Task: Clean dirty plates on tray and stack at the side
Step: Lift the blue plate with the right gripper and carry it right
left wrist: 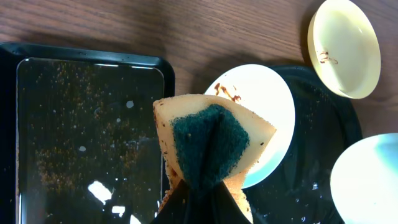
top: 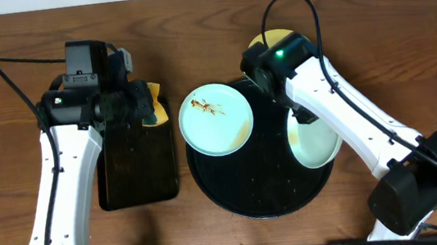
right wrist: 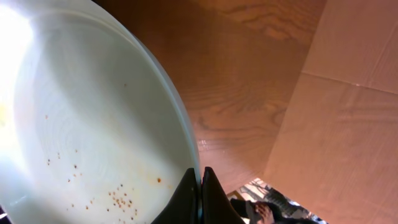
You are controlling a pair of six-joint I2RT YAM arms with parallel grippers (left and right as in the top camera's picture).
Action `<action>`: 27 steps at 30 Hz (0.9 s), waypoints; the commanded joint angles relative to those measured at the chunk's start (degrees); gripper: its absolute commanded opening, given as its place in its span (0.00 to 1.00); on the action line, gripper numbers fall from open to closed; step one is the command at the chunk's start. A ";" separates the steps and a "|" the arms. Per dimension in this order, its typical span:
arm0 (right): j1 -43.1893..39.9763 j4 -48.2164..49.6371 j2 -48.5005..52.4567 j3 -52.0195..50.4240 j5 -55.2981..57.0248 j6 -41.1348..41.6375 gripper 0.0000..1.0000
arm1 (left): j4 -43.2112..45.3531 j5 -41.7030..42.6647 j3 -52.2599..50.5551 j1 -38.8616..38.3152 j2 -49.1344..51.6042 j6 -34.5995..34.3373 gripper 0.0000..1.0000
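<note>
The round black tray lies at centre. A mint-blue plate with brown smears rests on its left rim; it also shows in the left wrist view. My right gripper is shut on the rim of a second mint-blue plate, held tilted over the tray's right side; the right wrist view shows the jaws pinching this speckled plate. The yellow plate sits on the wood behind the tray, partly hidden by the right arm. My left gripper is shut on a yellow-green sponge.
A black rectangular tray with crumbs and water spots lies left of the round tray, under my left arm. The yellow plate has a small brown smear. A cardboard wall stands beyond the table on the right.
</note>
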 commanded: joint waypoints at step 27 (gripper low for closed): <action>-52.92 13.60 -0.68 16.92 -32.28 -4.92 0.01 | -0.13 0.68 -0.39 0.24 -0.39 0.79 0.08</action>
